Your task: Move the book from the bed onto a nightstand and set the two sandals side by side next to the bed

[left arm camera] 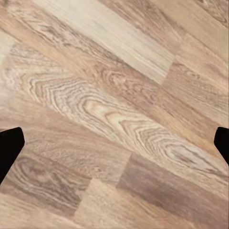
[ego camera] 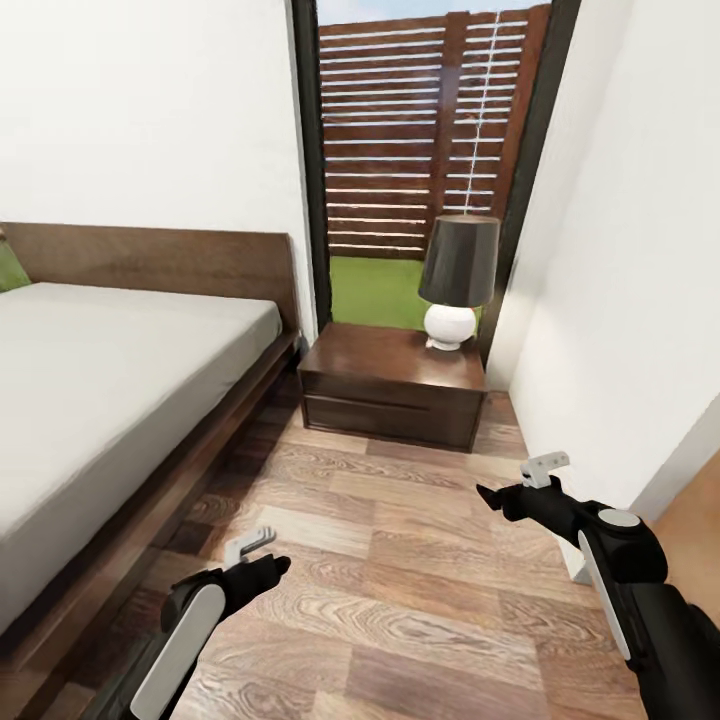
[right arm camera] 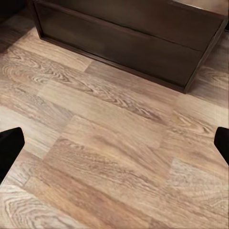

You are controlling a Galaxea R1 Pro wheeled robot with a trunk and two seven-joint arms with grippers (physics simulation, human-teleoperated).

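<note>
The bed point(ego camera: 110, 380), off-white mattress on a dark wood frame with a brown headboard, lies along the left of the head view. The dark-brown nightstand point(ego camera: 392, 382) stands beyond it against the window; its two drawer fronts point(right arm camera: 129, 40) face the right wrist camera. My left gripper point(ego camera: 272, 566) hangs low over the plank floor beside the bed frame, and its fingertips point(left arm camera: 9, 145) stand wide apart over bare boards. My right gripper point(ego camera: 490, 497) hovers over the floor in front of the nightstand, open and empty. The book and the two sandals are out of view.
A lamp point(ego camera: 457, 280) with a dark shade and a white base stands on the right side of the nightstand's top. A white wall point(ego camera: 630, 300) closes in at the right. A green pillow point(ego camera: 12, 268) peeks in at the headboard. The wood floor point(ego camera: 400, 560) lies between bed and wall.
</note>
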